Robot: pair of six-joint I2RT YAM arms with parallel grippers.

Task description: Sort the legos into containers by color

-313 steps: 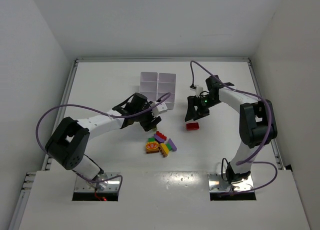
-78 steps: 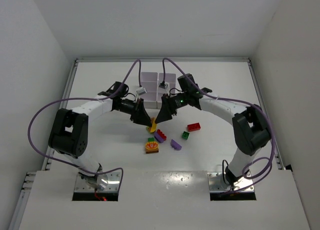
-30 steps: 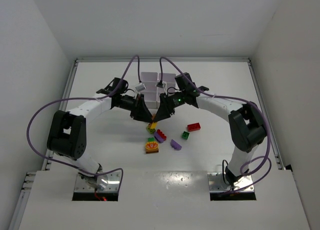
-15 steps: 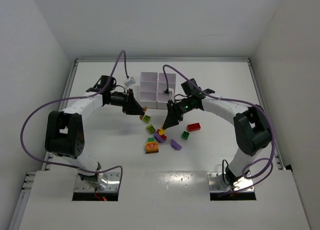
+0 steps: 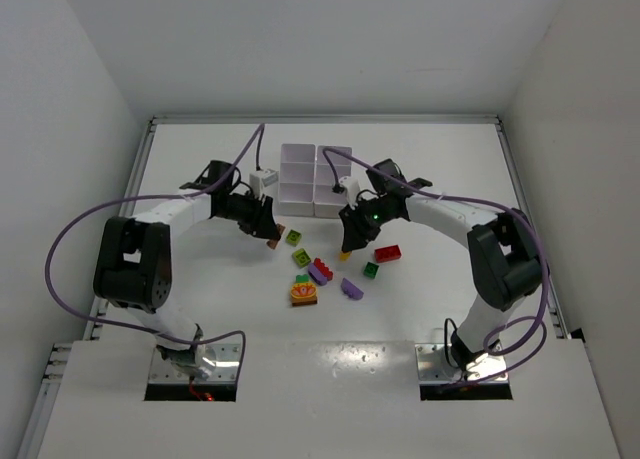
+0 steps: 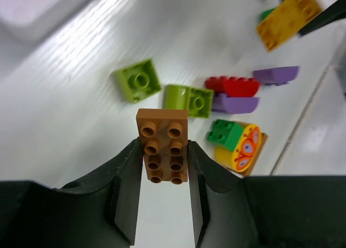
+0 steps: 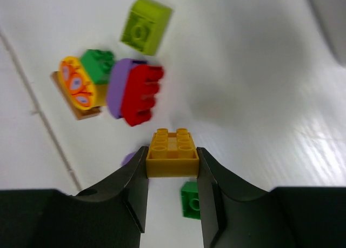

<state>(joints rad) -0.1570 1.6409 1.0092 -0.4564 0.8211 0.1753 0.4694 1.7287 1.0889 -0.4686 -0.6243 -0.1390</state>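
White walls box in a white table (image 5: 180,309), and the tray of containers (image 5: 300,159) sits at its far middle. From above, no coloured piece shows in any compartment, so by my reading nothing is sorted yet.

2 bricks are off the table. The left gripper (image 6: 164,148) pinches a brown brick (image 6: 162,130) by its long sides, studs toward the wrist camera. In the overhead view it hangs just left of the tray's near corner. The right gripper (image 7: 172,154) clamps a yellow brick (image 7: 172,145) between its fingers. It is near the tray's near edge on the right, above the scattered pieces.

The other legos lie on the table between the 2 arms, near the tray but outside it:
- 2 lime bricks (image 6: 138,80) lie apart from each other.
- A red brick (image 7: 141,94) touches a purple one (image 7: 116,94).
- A dark green brick (image 7: 97,64) sits against an orange printed block (image 7: 75,83).
- A loose purple brick (image 5: 350,288), a small green one (image 5: 370,270) and a second red brick (image 5: 386,253) lie to the right.

That makes about 9 pieces waiting. The task looks barely begun, with both held bricks yet to be dropped into compartments. Each colour needs its own compartment.
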